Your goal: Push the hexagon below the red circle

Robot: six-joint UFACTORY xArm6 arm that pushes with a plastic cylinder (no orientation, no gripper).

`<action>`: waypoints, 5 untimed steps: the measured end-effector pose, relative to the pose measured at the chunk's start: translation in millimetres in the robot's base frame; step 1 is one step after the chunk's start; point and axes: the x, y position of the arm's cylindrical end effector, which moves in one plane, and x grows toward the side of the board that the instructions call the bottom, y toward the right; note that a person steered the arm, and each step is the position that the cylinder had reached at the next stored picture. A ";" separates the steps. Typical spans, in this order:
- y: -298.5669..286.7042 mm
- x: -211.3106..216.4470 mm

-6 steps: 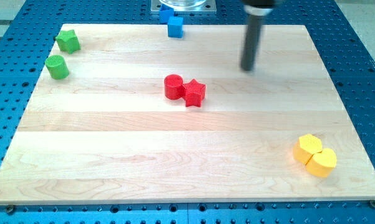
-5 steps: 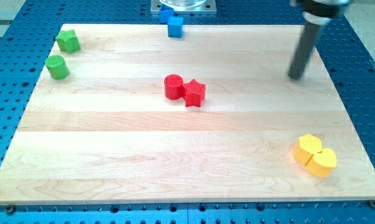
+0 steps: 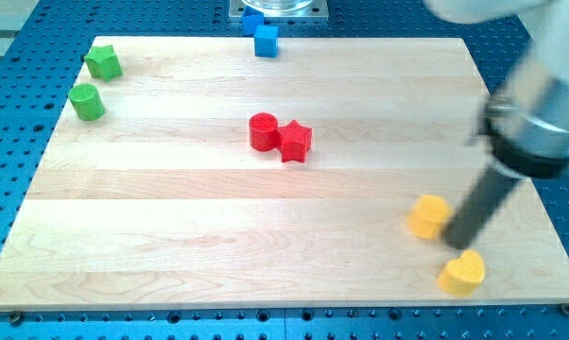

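This is a robotics lab or test bench, not a home or a shop. The bench (image 3: 10, 38) is a blue metal plate drilled with a regular grid of mounting holes, showing along the frame's left, right and bottom edges, the sort used to bolt down experimental rigs. On it lies a pale wooden board (image 3: 171, 246) made of glued planks, serving as a bare work surface. At the frame's top centre a metal mounting flange (image 3: 277, 9) is fixed to the plate. From the upper right a grey industrial robot arm (image 3: 540, 113) reaches in, ending in a dark rod. Small plain coloured blocks sit scattered on the board like test pieces.
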 end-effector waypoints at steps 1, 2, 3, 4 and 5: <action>-81.7 -20.9; -20.2 -8.5; -38.3 -44.3; -141.3 -49.5; -162.3 -52.9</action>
